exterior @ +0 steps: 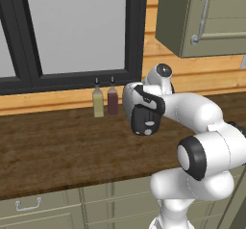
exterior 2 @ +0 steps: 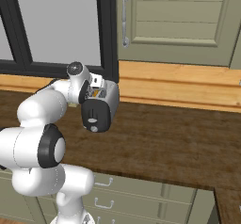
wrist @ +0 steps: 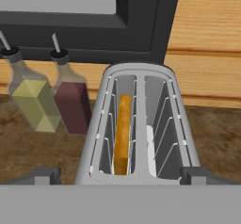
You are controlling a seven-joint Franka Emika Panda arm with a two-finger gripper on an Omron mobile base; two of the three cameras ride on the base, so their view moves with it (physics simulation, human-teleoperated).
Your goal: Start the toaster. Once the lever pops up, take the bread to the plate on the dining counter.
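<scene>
The silver-grey toaster (wrist: 141, 124) stands on the dark wood worktop (exterior: 57, 146), below the window. A tan slice of bread (wrist: 123, 133) sits deep in its left slot in the hand view. My gripper (wrist: 122, 175) hovers just above the toaster's near end, open, with one fingertip on each side of the body and nothing held. The black end panel (exterior 2: 96, 115) faces the worktop's front edge, with the pale lever (exterior 2: 92, 120) above the white knob (exterior 2: 94, 129). My arm hides part of the toaster (exterior: 144, 120) in the left base view. The plate and the dining counter are out of view.
Two small bottles, one yellow-green (exterior: 98, 103) and one dark red (exterior: 112, 100), stand just left of the toaster against the wooden back ledge. An olive wall cabinet (exterior: 202, 16) hangs above to the right. Bare worktop stretches right of the toaster (exterior 2: 179, 133).
</scene>
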